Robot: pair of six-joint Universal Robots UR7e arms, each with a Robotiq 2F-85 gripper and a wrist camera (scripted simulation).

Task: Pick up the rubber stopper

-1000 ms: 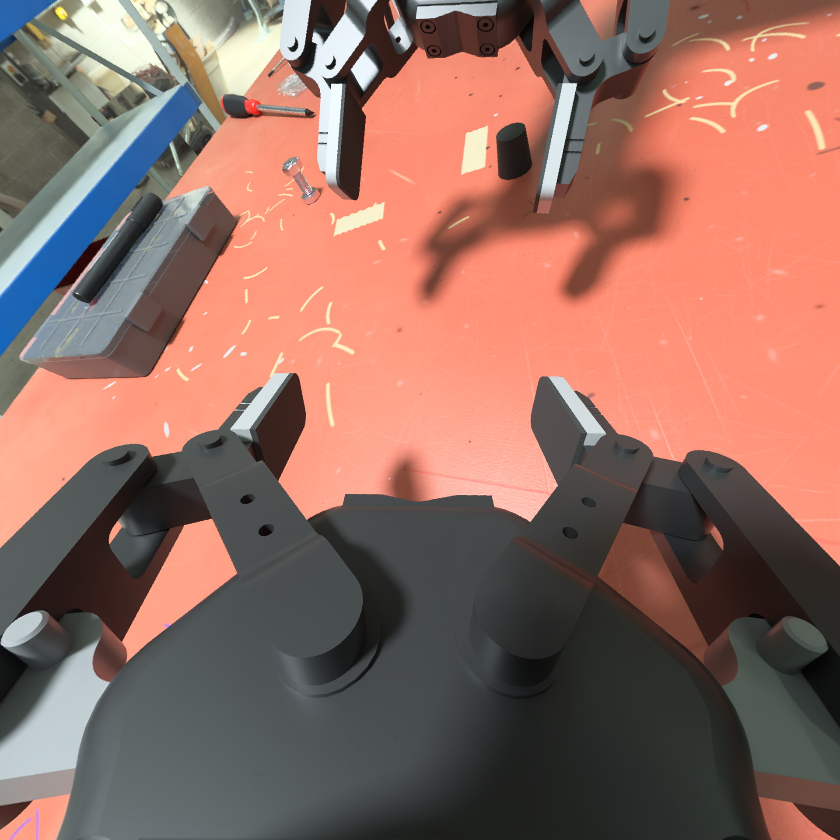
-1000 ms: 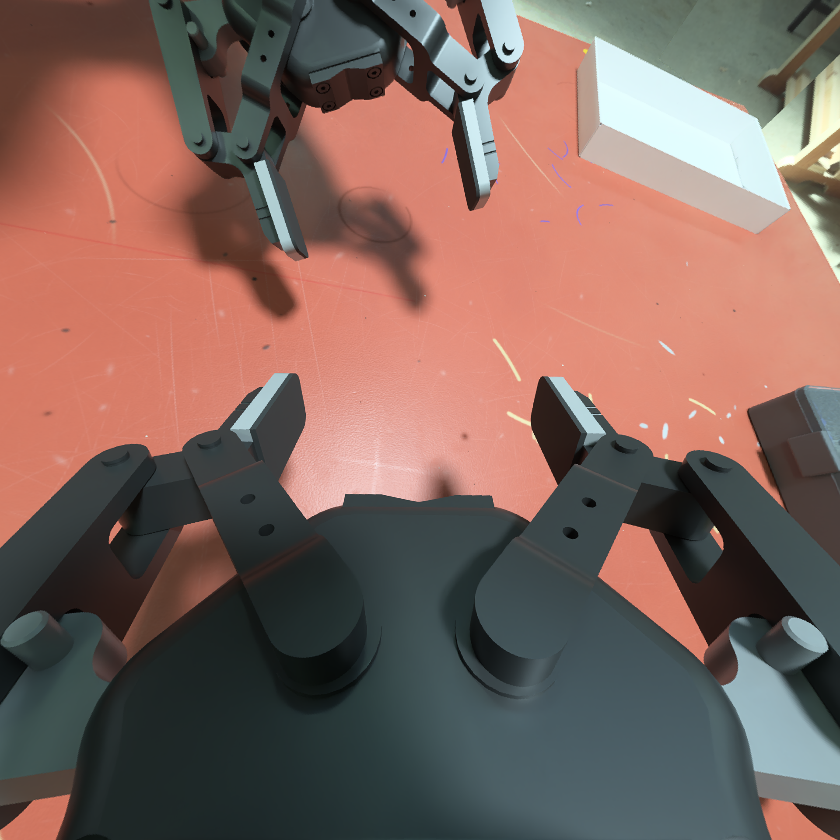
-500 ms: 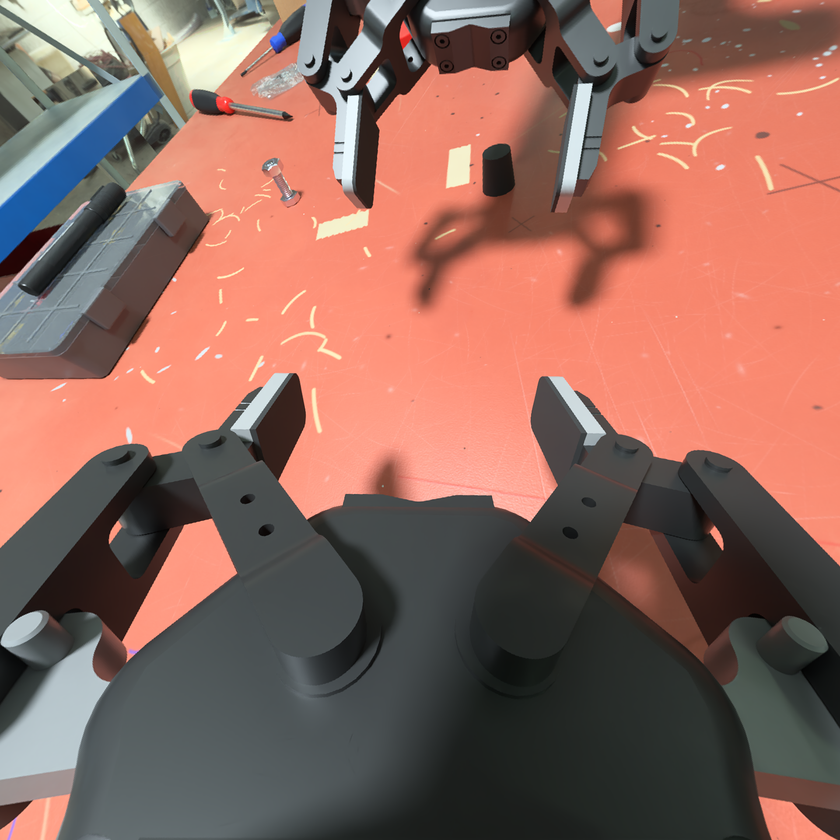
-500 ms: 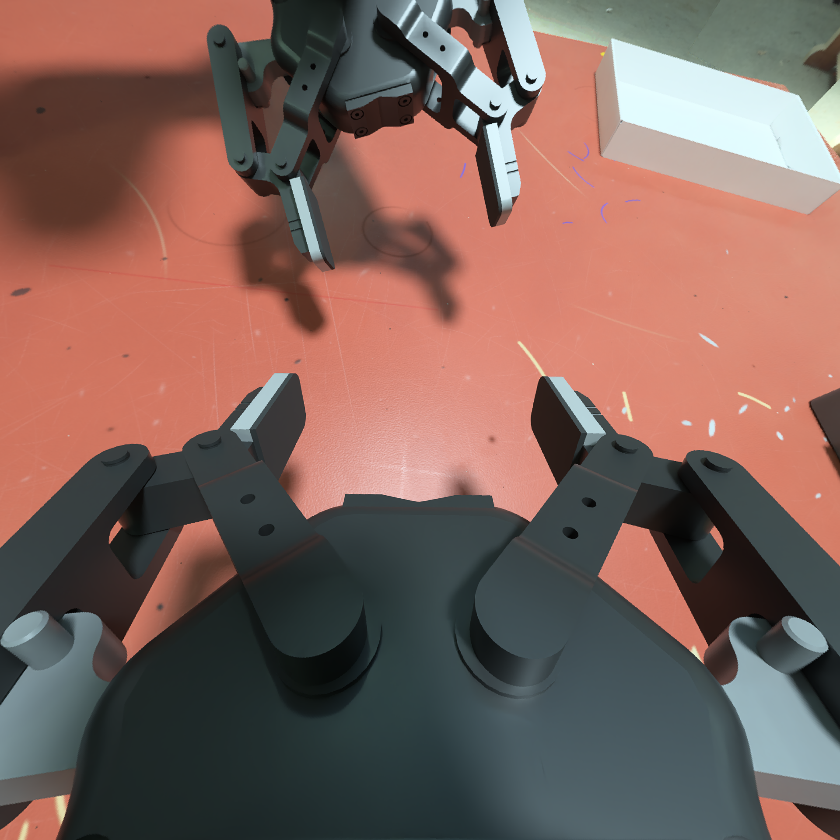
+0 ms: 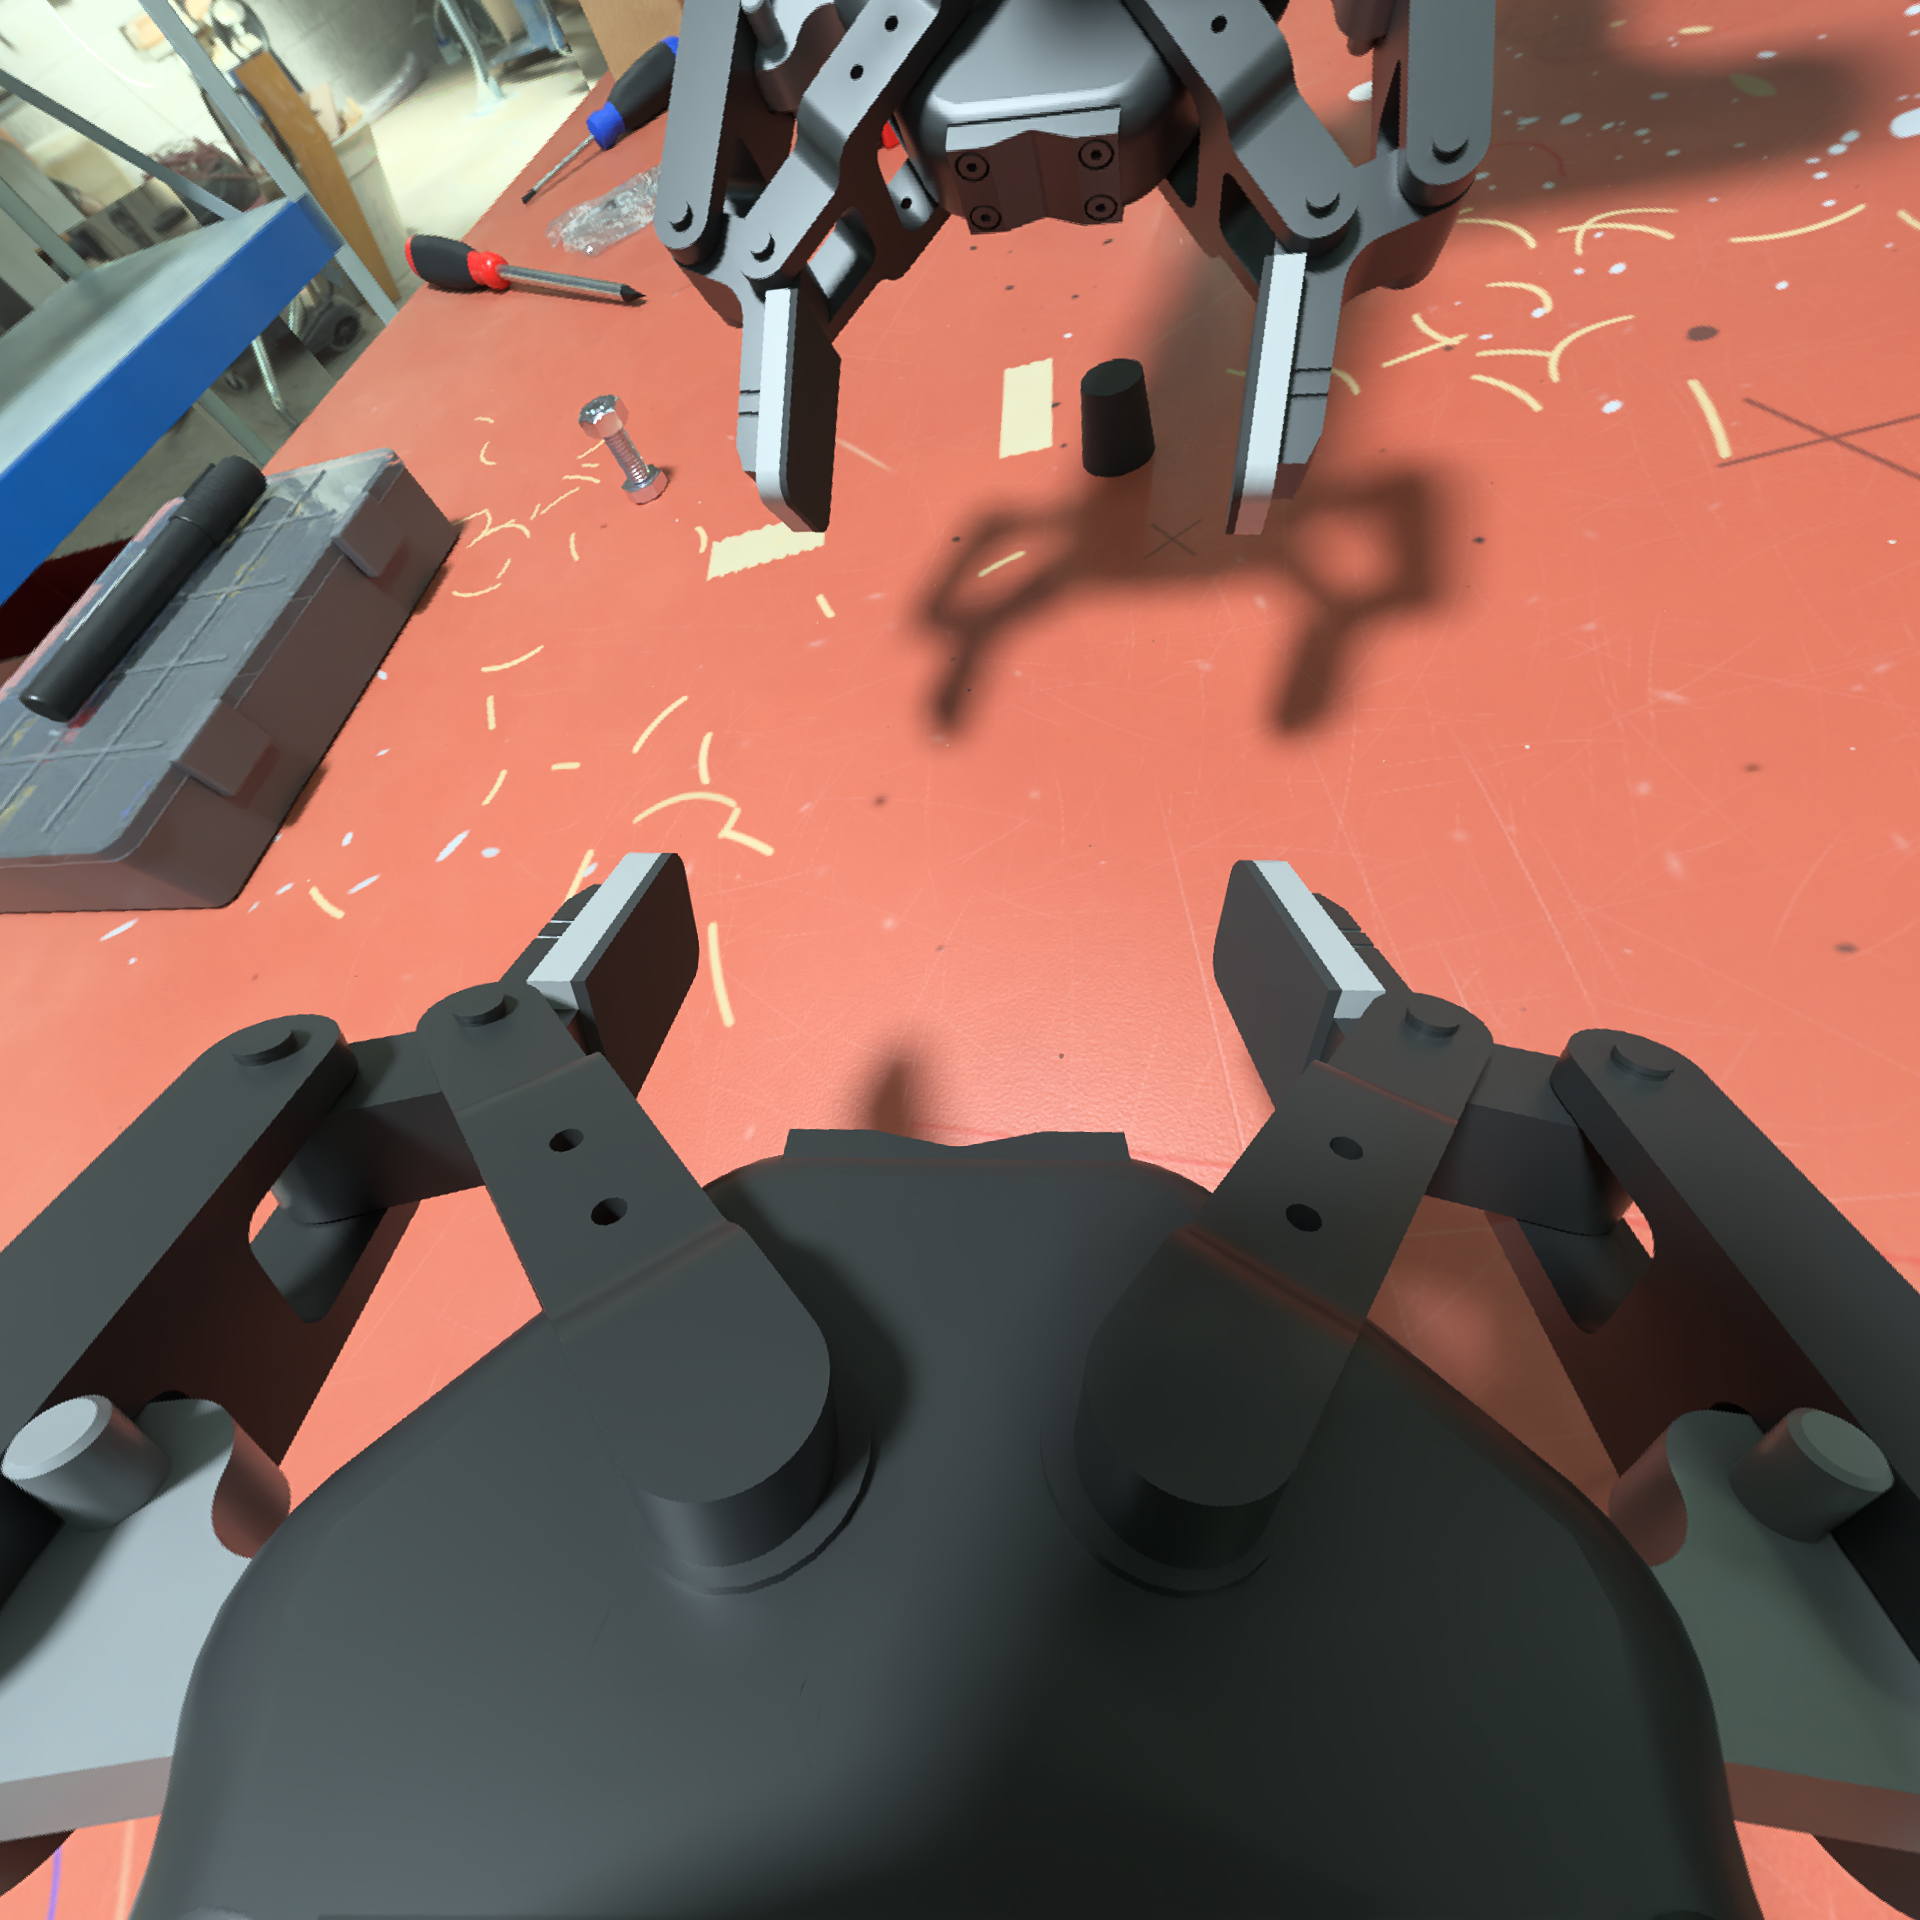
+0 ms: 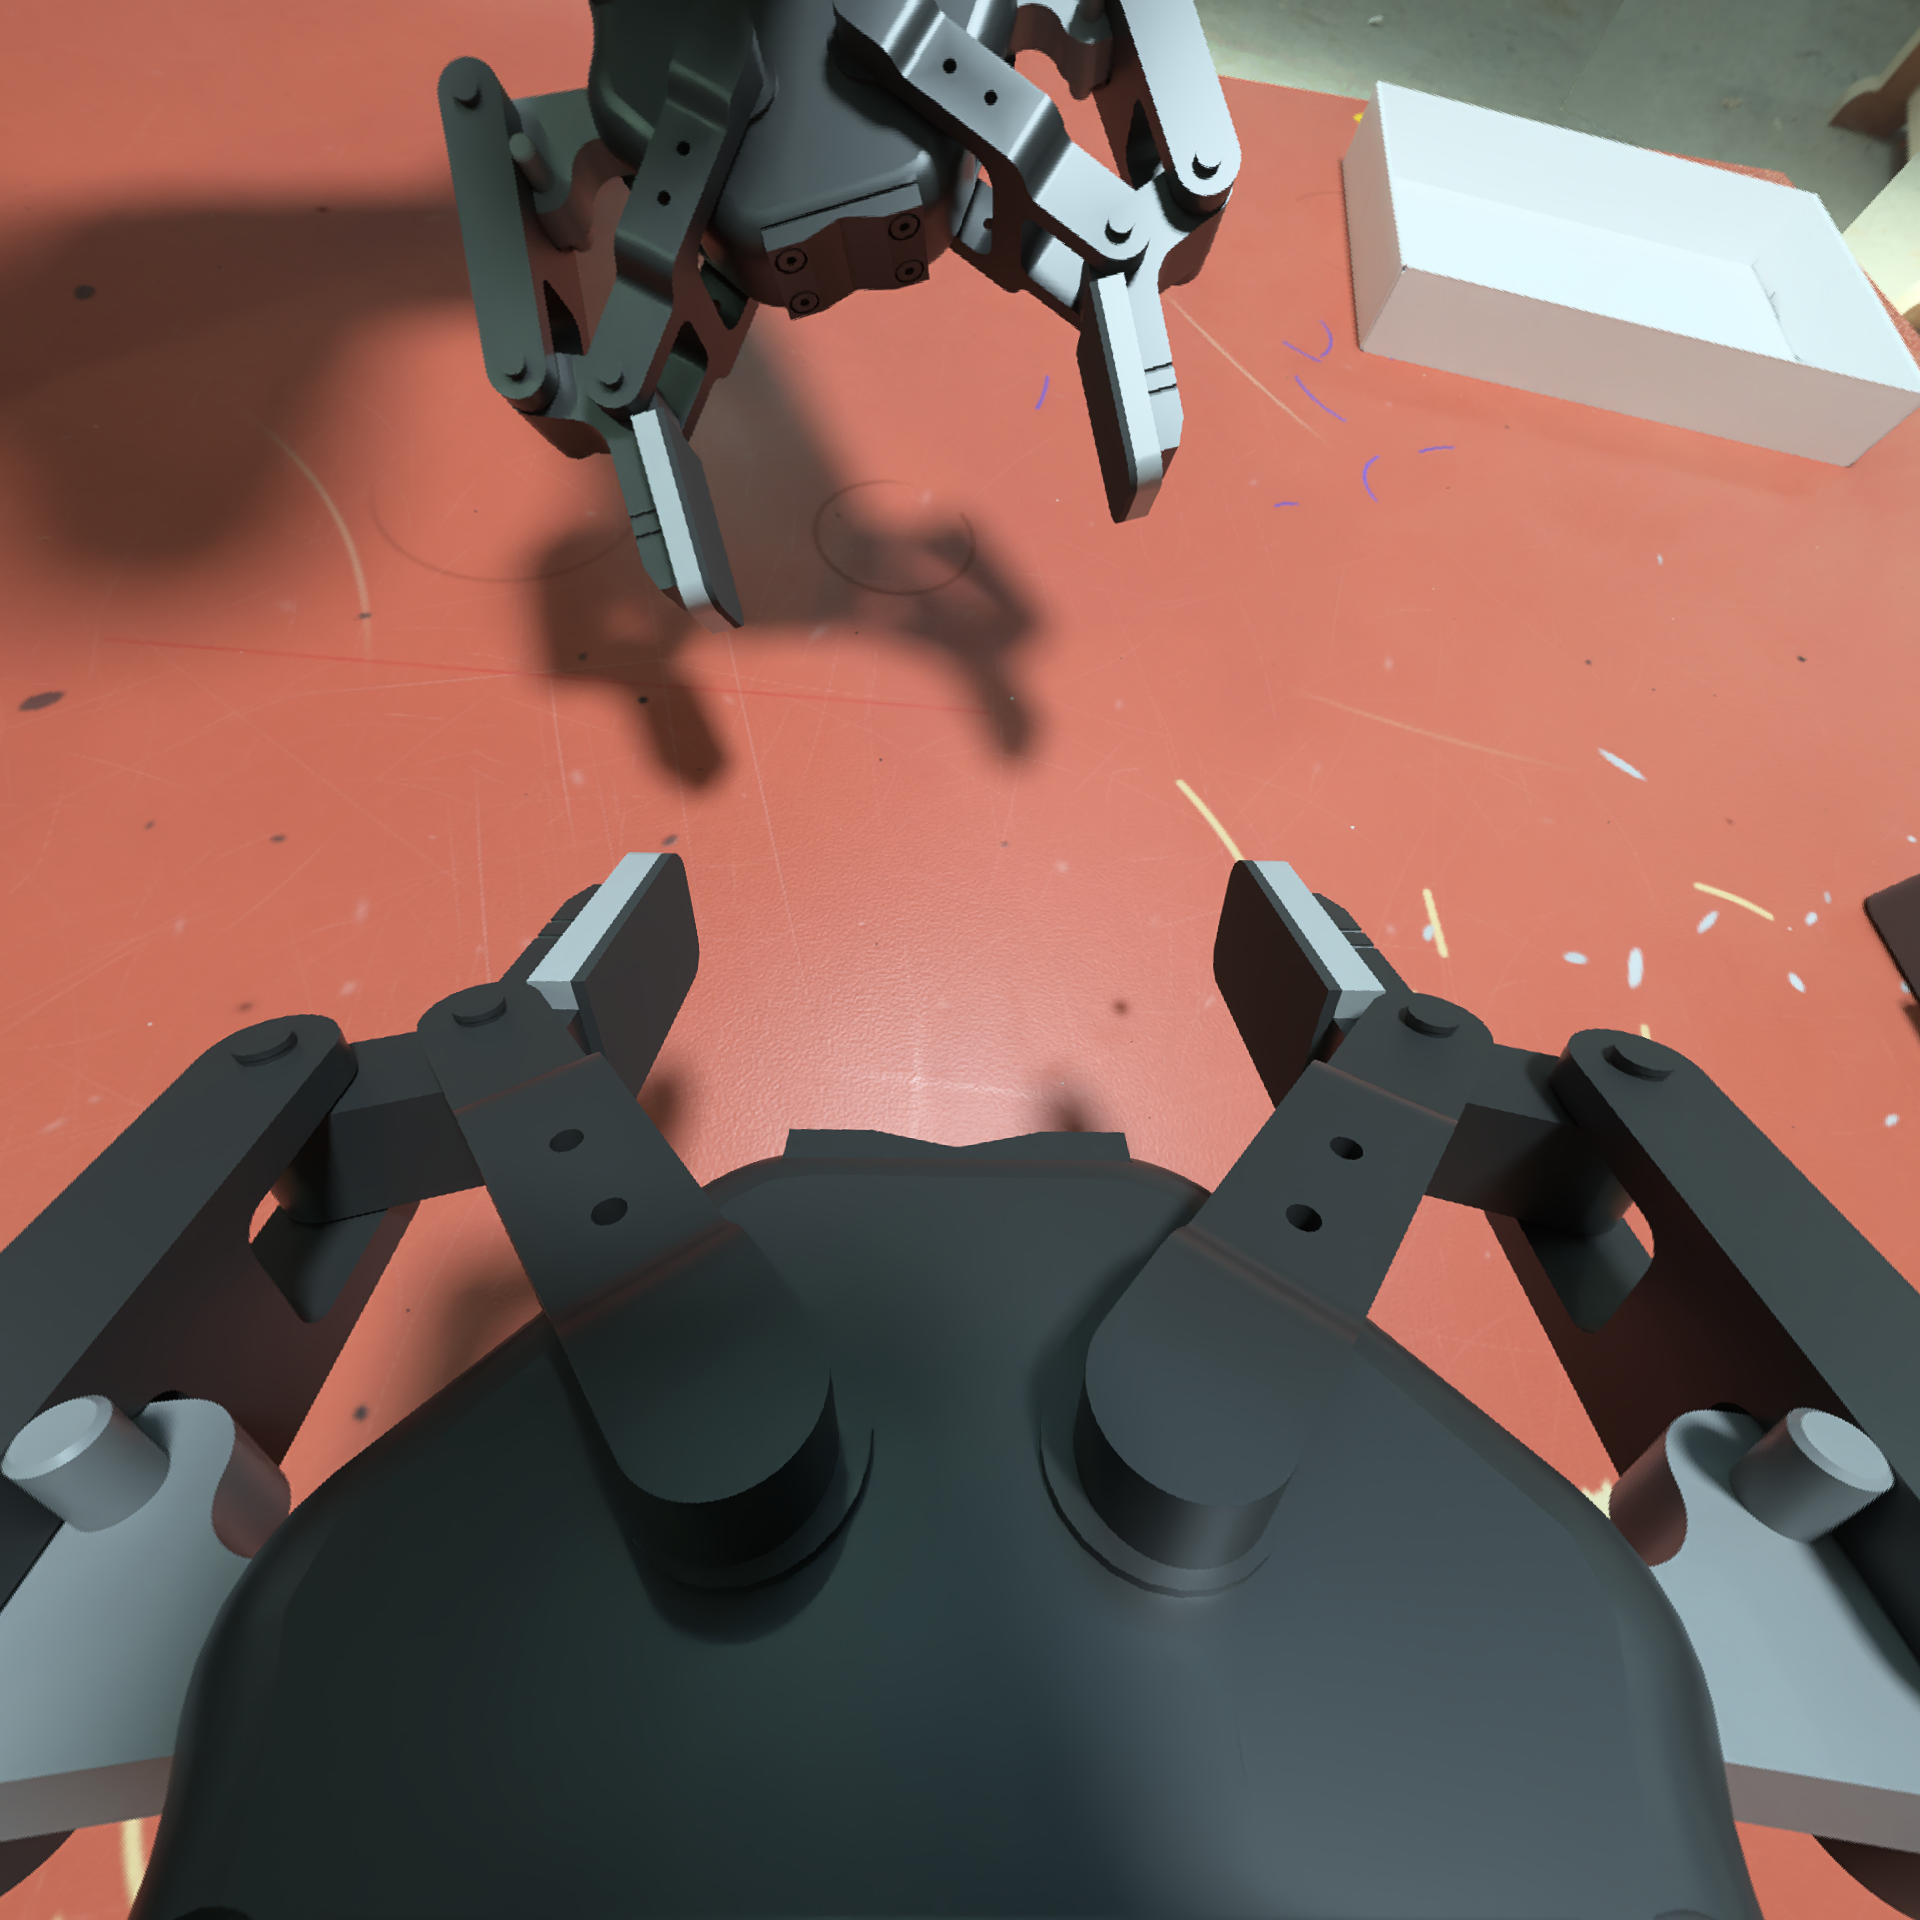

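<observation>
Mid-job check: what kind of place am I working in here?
Most likely a workshop bench: a scuffed red worktop carrying a red-handled screwdriver, a loose steel bolt and a grey parts case, with blue metal shelving alongside.

Vs 0.5 s ago: in the left wrist view the right gripper (image 5: 1023, 514) looms larger and nearer, fingers wide apart; the small black tapered rubber stopper (image 5: 1116, 418) now sits farther from its right-hand finger in that view. In the right wrist view the left gripper (image 6: 914, 566) sits lower in frame & bigger, and the white open cardboard box (image 6: 1621, 270) has slid toward the frame's right edge.
</observation>
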